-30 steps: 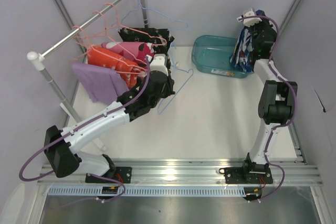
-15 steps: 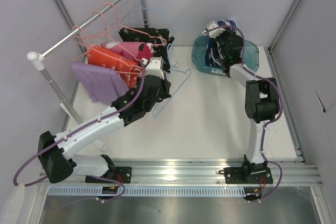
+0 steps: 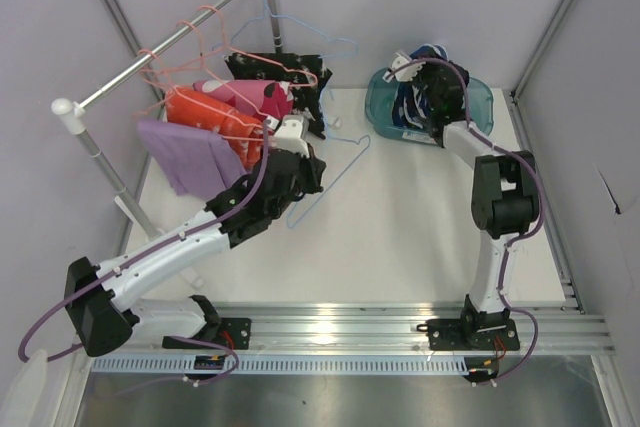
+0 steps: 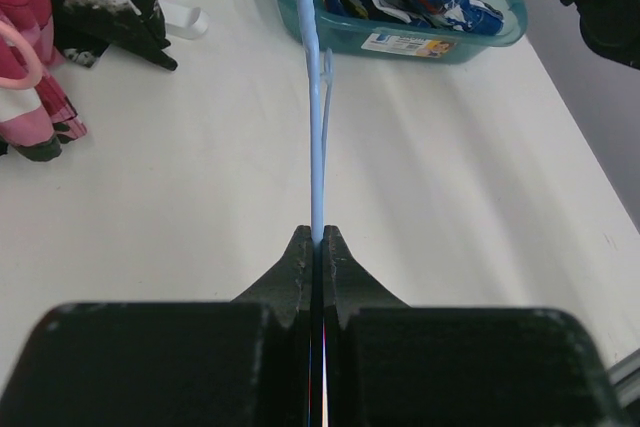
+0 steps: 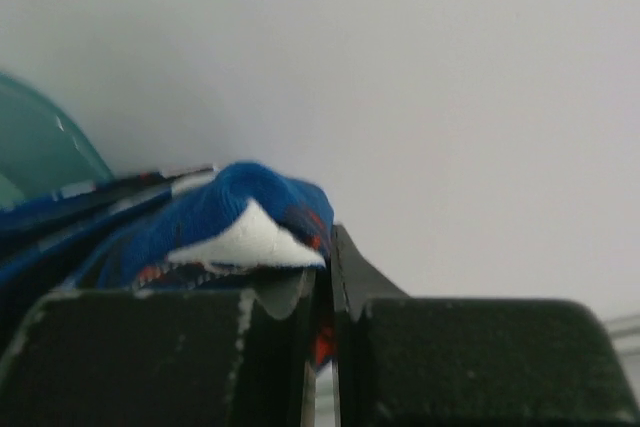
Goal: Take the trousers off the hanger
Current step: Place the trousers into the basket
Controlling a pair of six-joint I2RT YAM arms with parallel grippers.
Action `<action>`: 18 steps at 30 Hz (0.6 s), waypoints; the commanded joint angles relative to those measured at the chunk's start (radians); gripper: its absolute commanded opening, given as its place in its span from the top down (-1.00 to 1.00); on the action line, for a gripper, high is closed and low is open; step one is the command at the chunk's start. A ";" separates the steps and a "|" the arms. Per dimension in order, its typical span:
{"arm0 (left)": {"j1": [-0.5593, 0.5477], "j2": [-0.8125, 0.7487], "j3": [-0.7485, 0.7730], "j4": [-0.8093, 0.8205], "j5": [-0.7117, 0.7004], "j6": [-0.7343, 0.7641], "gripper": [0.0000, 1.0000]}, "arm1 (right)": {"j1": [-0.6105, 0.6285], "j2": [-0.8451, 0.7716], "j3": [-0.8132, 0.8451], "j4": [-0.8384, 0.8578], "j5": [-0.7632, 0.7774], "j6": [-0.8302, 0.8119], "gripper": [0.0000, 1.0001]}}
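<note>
My left gripper [image 3: 303, 169] is shut on a bare light-blue wire hanger [image 3: 335, 167], held over the table; in the left wrist view the wire [image 4: 316, 137] runs straight out from the closed jaws [image 4: 319, 237]. My right gripper [image 3: 425, 75] is shut on the blue-white-red patterned trousers [image 3: 408, 102], which hang into the teal bin [image 3: 480, 97]; the right wrist view shows the cloth [image 5: 240, 217] pinched in the jaws. The lavender [image 3: 190, 157], orange [image 3: 205, 119], pink-magenta [image 3: 255, 97] and black speckled [image 3: 290, 72] trousers hang on hangers on the rail [image 3: 160, 47].
The rail stands on two white-capped posts [image 3: 66, 112] along the left. Another light-blue hanger [image 3: 300, 32] hangs at the rail's far end. The booth walls close in at the back and right.
My right gripper swung left from beside the bin to over it, bringing the patterned trousers down into it. My left gripper drew the blue hanger slightly back toward me.
</note>
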 commanded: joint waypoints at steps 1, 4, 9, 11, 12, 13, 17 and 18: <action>0.005 -0.030 -0.005 0.092 0.036 0.027 1.00 | -0.042 -0.104 0.089 -0.128 -0.026 -0.140 1.00; 0.005 -0.033 -0.019 0.102 0.047 0.032 1.00 | -0.073 -0.132 0.112 -0.234 -0.106 -0.214 1.00; 0.005 -0.039 -0.030 0.118 0.048 0.032 1.00 | -0.104 -0.146 0.137 -0.292 -0.146 -0.258 1.00; 0.005 -0.038 -0.033 0.124 0.050 0.030 1.00 | -0.117 -0.152 0.175 -0.364 -0.181 -0.255 1.00; 0.005 -0.038 -0.033 0.129 0.051 0.032 1.00 | -0.122 -0.153 0.183 -0.386 -0.196 -0.255 1.00; 0.005 -0.035 -0.033 0.132 0.053 0.032 1.00 | -0.127 -0.156 0.183 -0.403 -0.213 -0.269 1.00; 0.005 -0.035 -0.036 0.130 0.053 0.024 1.00 | -0.145 -0.173 0.090 -0.434 -0.252 -0.335 1.00; 0.005 -0.036 -0.038 0.132 0.051 0.024 1.00 | -0.147 -0.181 0.000 -0.396 -0.246 -0.334 1.00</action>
